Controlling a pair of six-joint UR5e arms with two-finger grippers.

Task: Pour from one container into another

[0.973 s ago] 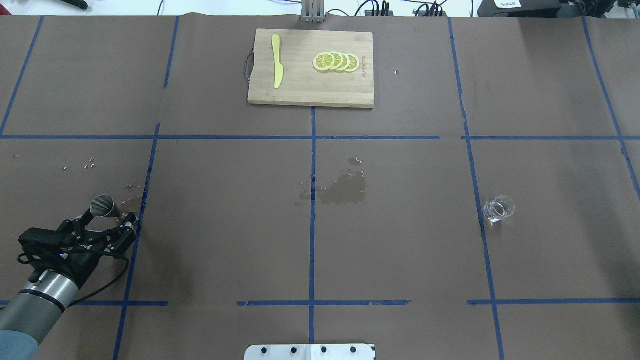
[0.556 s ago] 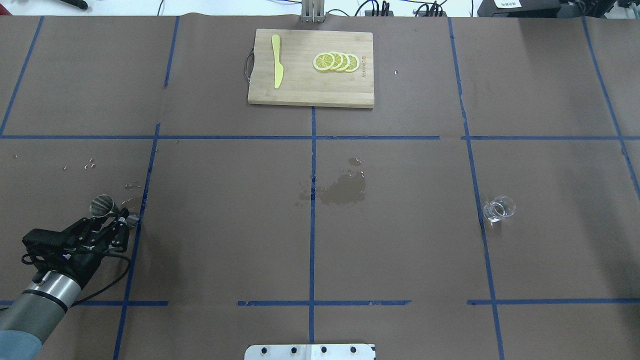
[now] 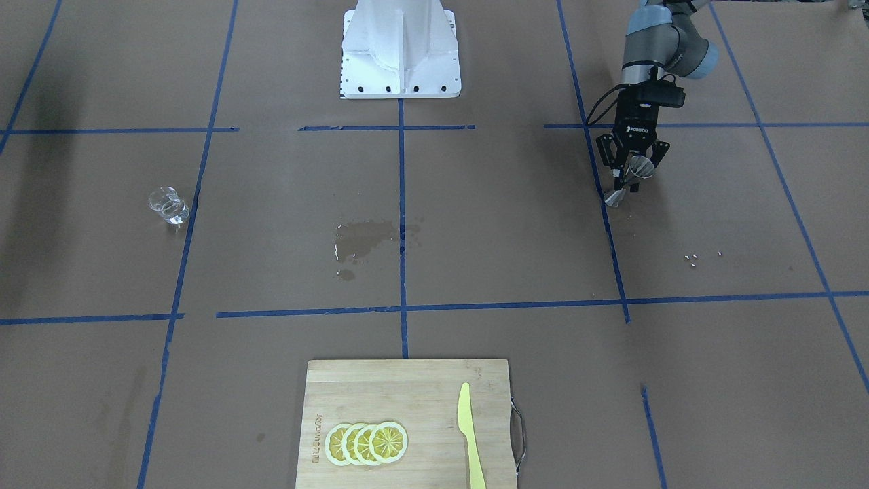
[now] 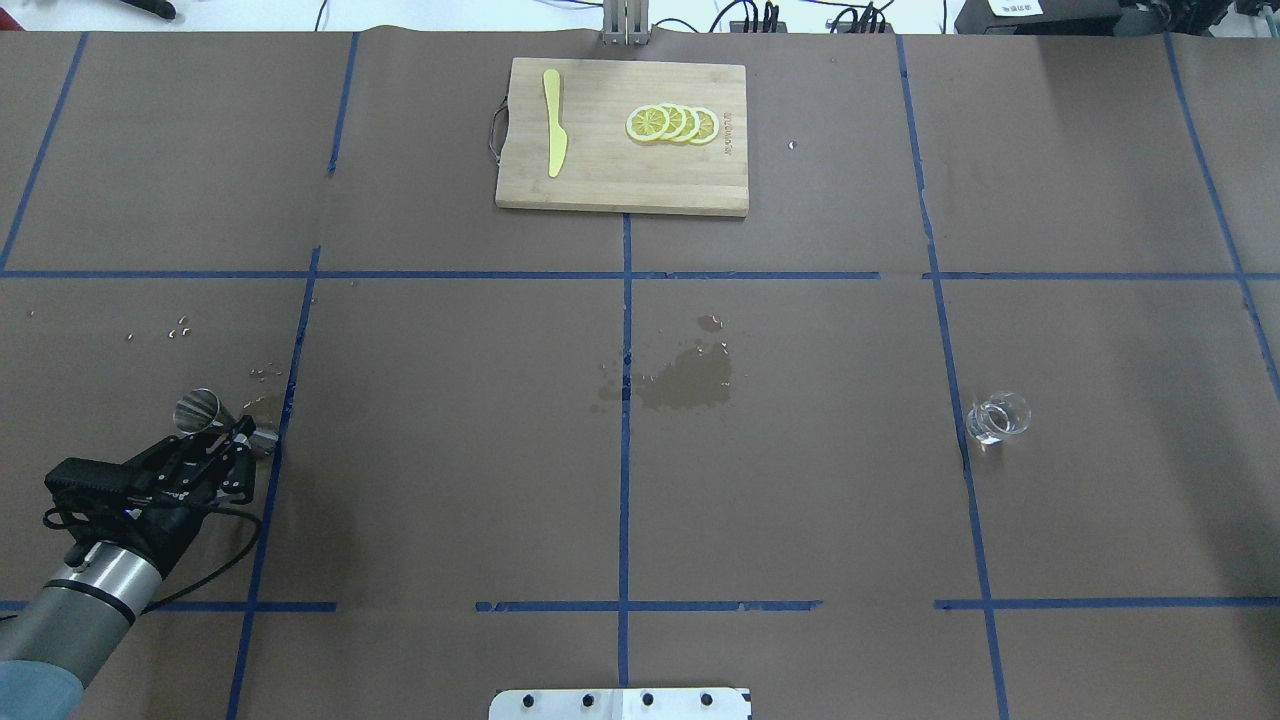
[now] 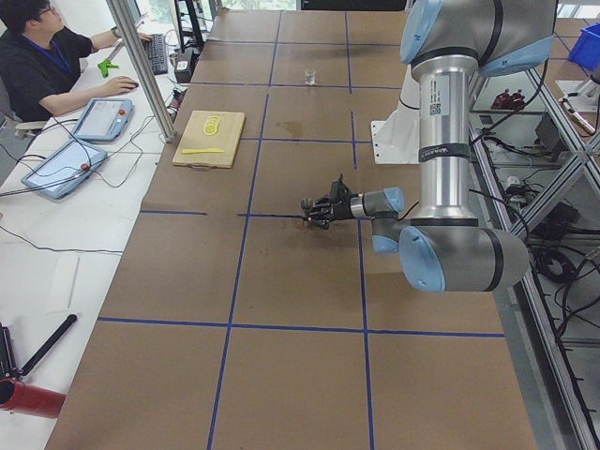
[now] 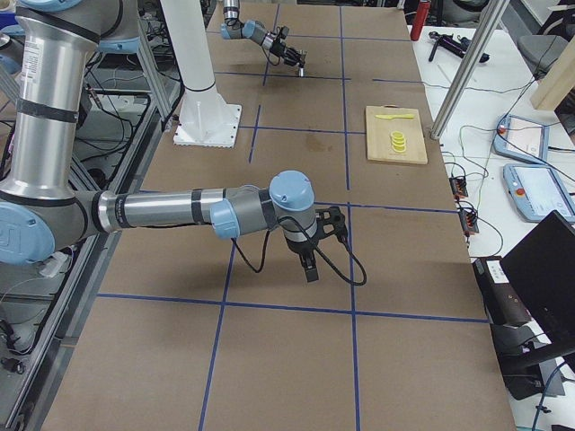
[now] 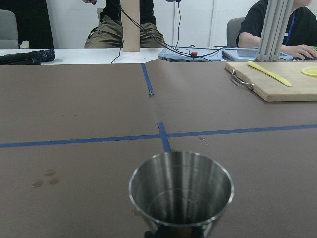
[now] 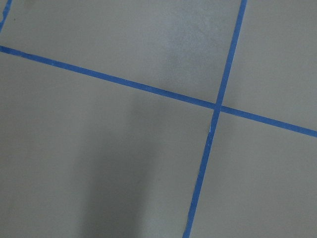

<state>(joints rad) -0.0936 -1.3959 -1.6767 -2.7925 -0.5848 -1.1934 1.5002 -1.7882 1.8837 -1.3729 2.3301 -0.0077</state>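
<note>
While low, left end effector [image 4: 238,437] tilted

The right hand [image 6: 310,269] hangs over the brown table [image 6: 404,359], pointing down.

A: What sort of site is this rig at?
B: Robotics lab. Two industrial arms [image 6: 162,211] on a white pedestal [image 3: 400,54], table [image 4: 450,480] papered brown with a blue tape grid [image 4: 625,500], and aluminium frame posts [image 5: 142,66].
A: Staffed?
B: Yes. An operator [image 5: 37,66] sits at a side desk [image 5: 75,225] with teach pendants [image 5: 99,116], a keyboard [image 5: 157,53] and loose cables [image 5: 56,248].
</note>
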